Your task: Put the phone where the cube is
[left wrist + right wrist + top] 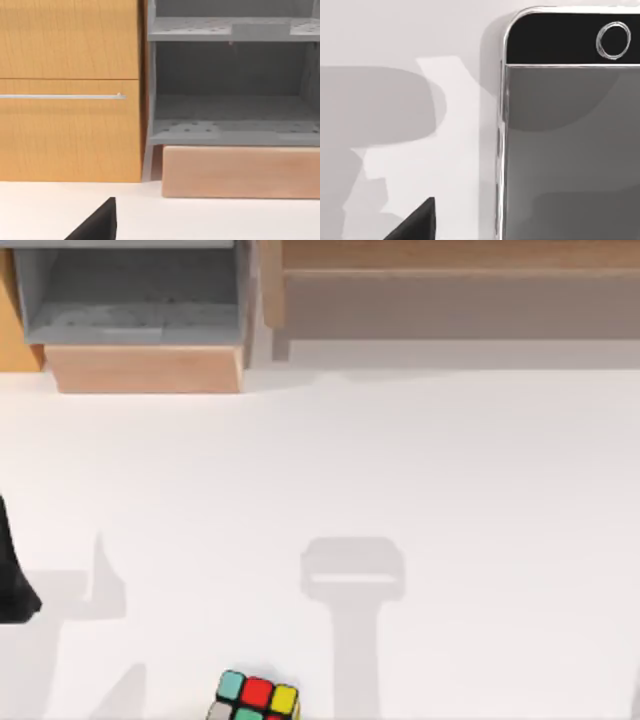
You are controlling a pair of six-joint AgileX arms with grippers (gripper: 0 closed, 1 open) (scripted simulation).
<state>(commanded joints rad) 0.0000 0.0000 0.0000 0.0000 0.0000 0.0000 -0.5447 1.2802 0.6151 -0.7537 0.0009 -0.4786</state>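
Right wrist view: a dark wedge of the right gripper sits at the frame edge, closest to the lens. Jaw state cannot be told from this sliver.

Just past it is the phone, lying flat on the white table, face up. Grey screen, black band at one end with a ringed home button, thin silver rim down the visible long side. Broad grey shadows fall on the table beside the phone. Where the phone sits on the table as a whole cannot be told.

Top view: the cube rests on the table at the near edge, left of centre. Black edges; teal, red and yellow stickers in the upper row, grey and green below, lower part cut by the frame. A blocky shadow lies on the table to its right and farther back, well apart from the cube.

The left arm shows as a dark shape at the table's left edge, well apart from the cube.

Left wrist view: a dark wedge of the left gripper, jaw state cannot be told. It faces the furniture at the back of the table: an orange-wood cabinet with a thin metal handle bar, a grey shelf unit just beside it, and a pale wooden block beneath the shelves, standing on the table
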